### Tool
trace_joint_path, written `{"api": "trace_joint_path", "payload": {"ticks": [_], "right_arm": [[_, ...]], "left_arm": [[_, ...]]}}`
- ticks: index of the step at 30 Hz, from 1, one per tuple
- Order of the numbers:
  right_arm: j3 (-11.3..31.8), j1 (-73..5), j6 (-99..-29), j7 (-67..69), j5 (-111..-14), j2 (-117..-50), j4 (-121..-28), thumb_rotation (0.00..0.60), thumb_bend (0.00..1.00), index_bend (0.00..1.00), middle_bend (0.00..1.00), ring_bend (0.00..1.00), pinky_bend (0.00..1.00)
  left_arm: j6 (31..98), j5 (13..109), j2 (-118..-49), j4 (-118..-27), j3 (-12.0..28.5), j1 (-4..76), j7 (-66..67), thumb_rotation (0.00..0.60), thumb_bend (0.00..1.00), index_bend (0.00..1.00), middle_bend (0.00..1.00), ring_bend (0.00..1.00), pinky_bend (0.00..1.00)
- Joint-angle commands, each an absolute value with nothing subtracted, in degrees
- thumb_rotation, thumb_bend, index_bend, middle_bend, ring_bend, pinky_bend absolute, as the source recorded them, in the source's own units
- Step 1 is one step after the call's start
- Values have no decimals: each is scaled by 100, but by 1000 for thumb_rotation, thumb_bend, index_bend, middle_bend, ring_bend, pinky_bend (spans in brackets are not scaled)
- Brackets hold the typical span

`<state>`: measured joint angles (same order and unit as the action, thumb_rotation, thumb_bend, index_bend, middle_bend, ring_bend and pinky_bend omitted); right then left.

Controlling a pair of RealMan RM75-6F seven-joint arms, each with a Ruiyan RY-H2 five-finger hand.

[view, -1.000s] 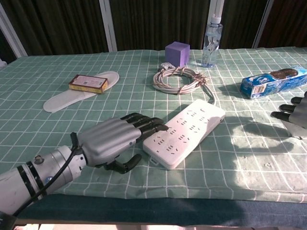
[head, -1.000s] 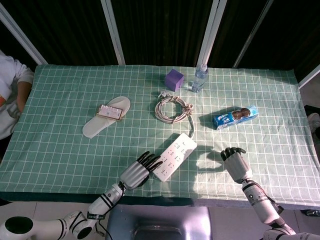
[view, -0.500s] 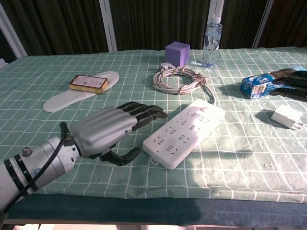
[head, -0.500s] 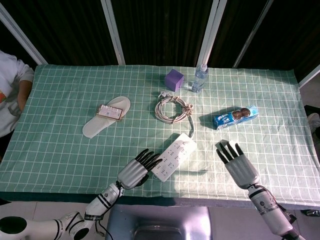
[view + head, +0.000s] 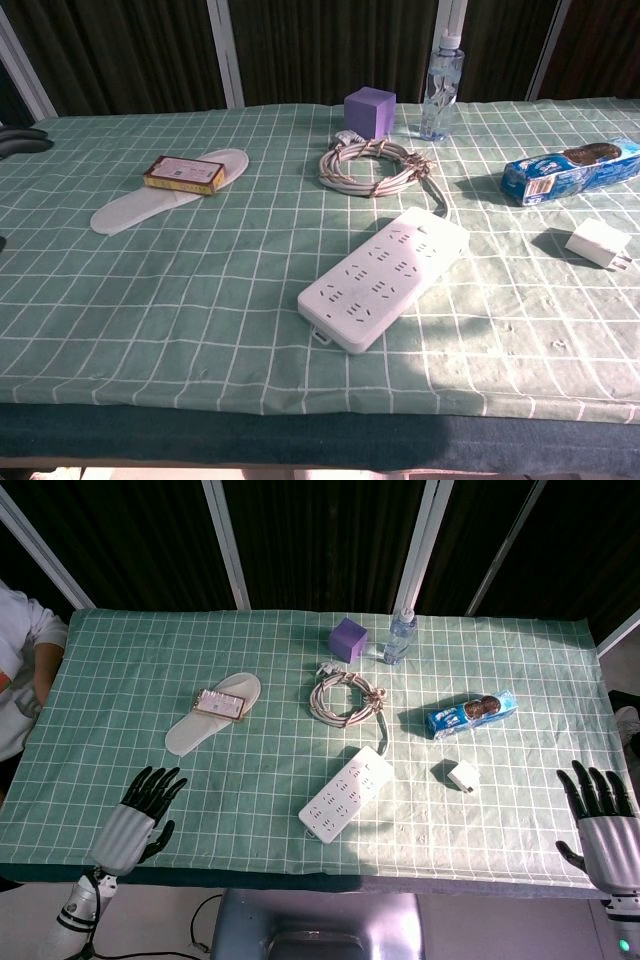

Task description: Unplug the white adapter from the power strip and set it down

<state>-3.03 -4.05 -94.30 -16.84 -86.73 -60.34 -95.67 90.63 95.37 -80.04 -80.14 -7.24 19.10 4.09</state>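
White adapter [image 5: 461,776] lies unplugged on the checked worktop [image 5: 120,730], just right of the power strip [image 5: 347,794] and apart from it. Behind it sits a blue cookie packet [image 5: 470,713]; the strip's coiled cable [image 5: 346,697], a purple cube [image 5: 349,638] and a water bottle [image 5: 399,637] stand further back. A white slipper [image 5: 211,712] carries a small box [image 5: 221,705]. Left hand [image 5: 135,819] and right hand [image 5: 602,815] hover at the near corners, fingers spread, holding nothing.

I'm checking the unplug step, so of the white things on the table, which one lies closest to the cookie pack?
The white adapter, lying loose on the cloth just below the blue cookie pack. The power strip, coiled cable and slipper all lie further left.
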Motion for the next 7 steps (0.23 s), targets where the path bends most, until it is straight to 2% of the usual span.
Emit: {"api": "trace_joint_path", "payload": {"ticks": [1, 7], "right_arm": [[-166, -248, -9543, -1539, -8597, -6089, -9402, 600, 138, 0, 0, 0, 0], [-126, -271, -9258, -1561, -8536, -6098, -9404, 600, 138, 0, 0, 0, 0]], "left_arm": [[9201, 9368, -7764, -7625, -876, 1499, 105, 599, 509, 0, 5, 0, 25], [8872, 9447, -7553, -7860, -889, 1534, 192, 600, 508, 0, 2, 0, 25]]}}
